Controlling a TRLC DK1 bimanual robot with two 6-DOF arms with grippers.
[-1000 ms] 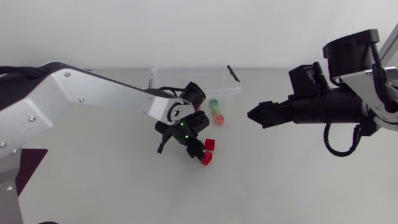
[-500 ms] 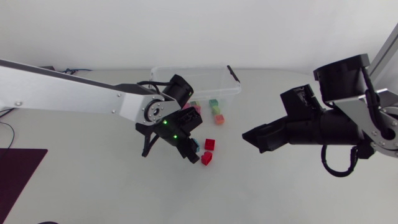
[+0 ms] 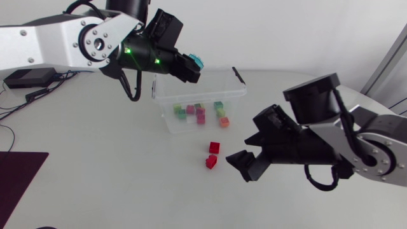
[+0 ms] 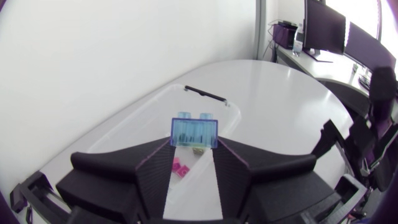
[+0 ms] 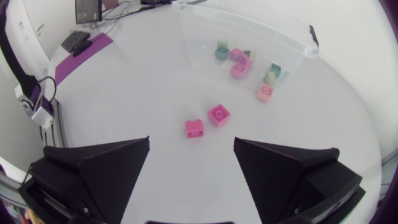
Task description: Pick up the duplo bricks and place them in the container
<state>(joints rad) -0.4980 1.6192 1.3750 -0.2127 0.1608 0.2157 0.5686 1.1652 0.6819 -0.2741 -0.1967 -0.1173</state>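
currently pinching blue brick (image 4: 194, 132) in left gripper (image 3: 191, 66), above far rim of container (image 3: 238, 94) by table's (image 3: 95, 159) far edge. spread wide on right gripper (image 3: 243, 151), just beside two red bricks (image 3: 215, 147) lying before container's near wall. mixed bricks (image 3: 200, 112) inside container.

The head camera looks slantwise down from high up, with the clear container (image 3: 166, 116) near the middle of the table (image 3: 95, 172). The left wrist camera hangs close above the container (image 4: 146, 112) and looks down into it. The right wrist camera looks at the container (image 5: 205, 34) from farther off, across the table; all three see it.
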